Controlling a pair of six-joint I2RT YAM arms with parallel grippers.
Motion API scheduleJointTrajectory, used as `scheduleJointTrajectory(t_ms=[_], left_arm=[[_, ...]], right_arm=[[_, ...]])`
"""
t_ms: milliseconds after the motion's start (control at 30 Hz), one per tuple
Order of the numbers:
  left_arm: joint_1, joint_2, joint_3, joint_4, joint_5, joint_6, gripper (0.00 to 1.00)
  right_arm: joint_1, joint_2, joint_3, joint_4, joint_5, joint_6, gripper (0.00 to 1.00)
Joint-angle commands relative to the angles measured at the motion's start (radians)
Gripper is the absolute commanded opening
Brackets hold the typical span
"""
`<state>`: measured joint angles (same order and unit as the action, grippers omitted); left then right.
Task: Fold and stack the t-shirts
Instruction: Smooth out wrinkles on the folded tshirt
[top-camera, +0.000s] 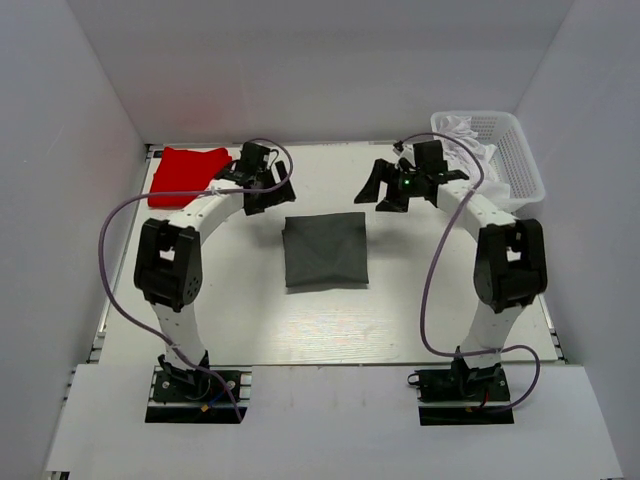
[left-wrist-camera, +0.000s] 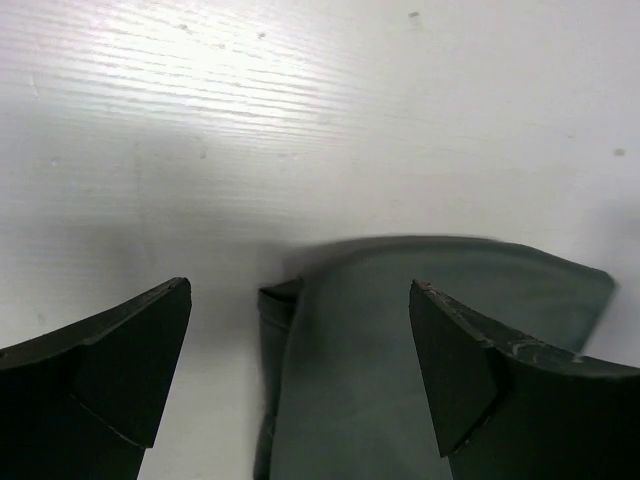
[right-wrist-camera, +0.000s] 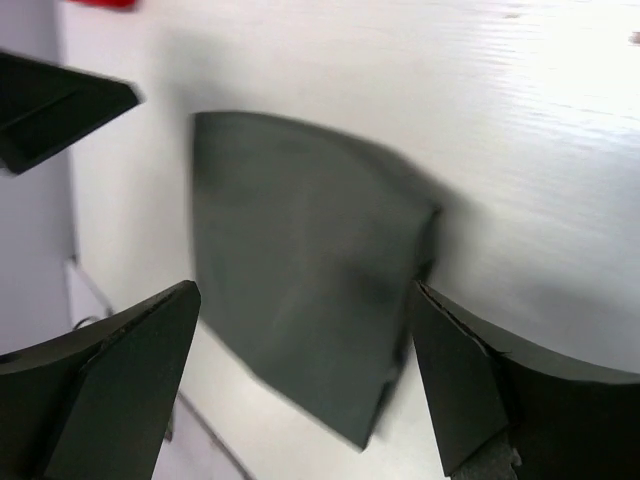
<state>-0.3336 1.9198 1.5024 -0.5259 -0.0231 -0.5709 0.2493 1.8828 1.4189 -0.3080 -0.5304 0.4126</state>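
Left claw: I read my left claw (top-camera: 268, 195) as wide open with nothing in it. It sits left of centre in the upper half of the overhead view.
Left wrist view: both fingers (left-wrist-camera: 120, 360) fill the bottom corners. The folded edge of the grey t-shirt (left-wrist-camera: 420, 340) lies between them at lower centre, and I cannot tell whether the tips touch the cloth.
Right claw: my right claw (top-camera: 382, 195) is also spread open and empty, right of centre in the upper half of the overhead view.
Right wrist view: the grey t-shirt fills the middle of the frame between the two parted fingers (right-wrist-camera: 110, 390). A sliver of red shows at the top left edge.
Grey t-shirt: it is folded into a rough square and lies flat in the centre of the bench (top-camera: 400, 320), just below both claws.
Red t-shirt: the red t-shirt (top-camera: 186, 176) lies at the upper left of the overhead frame, beside the left arm and well apart from the grey one.
Basket: a white basket (top-camera: 530, 170) stands at the upper right, with white cloth (top-camera: 462, 130) inside.
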Motion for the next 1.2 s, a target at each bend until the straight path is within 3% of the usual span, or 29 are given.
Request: scheduleJointTrajectory(t_ms=[0,100,200,433,633,933,1167], left_arm=[[-0.024,-0.154,-0.045,0.079,0.067,-0.007,1.00],[-0.033,-0.134,-0.086,0.223,0.286,-0.023,1.00],[-0.033,-0.032,-0.067,0.250,0.371,-0.032,1.00],[-0.010,0.111,-0.048,0.248,0.414,-0.041,1.00],[0.008,0.163,-0.060,0.204,0.309,-0.029,1.00],[0.048,0.133,-0.126,0.233,0.308,-0.011,1.00],[0.048,0.036,0.071,0.141,0.221,0.036,1.00]], right_arm=[[0.004,-0.129,-0.053,0.076,-0.136,0.023,0.90],[0.018,-0.140,-0.115,0.187,-0.180,0.074,0.90],[0.038,-0.084,-0.120,0.283,-0.259,0.112,0.90],[0.041,0.091,-0.129,0.516,-0.359,0.264,0.90],[0.035,0.228,-0.153,0.625,-0.343,0.314,0.90],[0.013,0.243,-0.199,0.621,-0.333,0.304,0.90],[0.027,0.064,-0.044,0.319,-0.270,0.080,0.90]])
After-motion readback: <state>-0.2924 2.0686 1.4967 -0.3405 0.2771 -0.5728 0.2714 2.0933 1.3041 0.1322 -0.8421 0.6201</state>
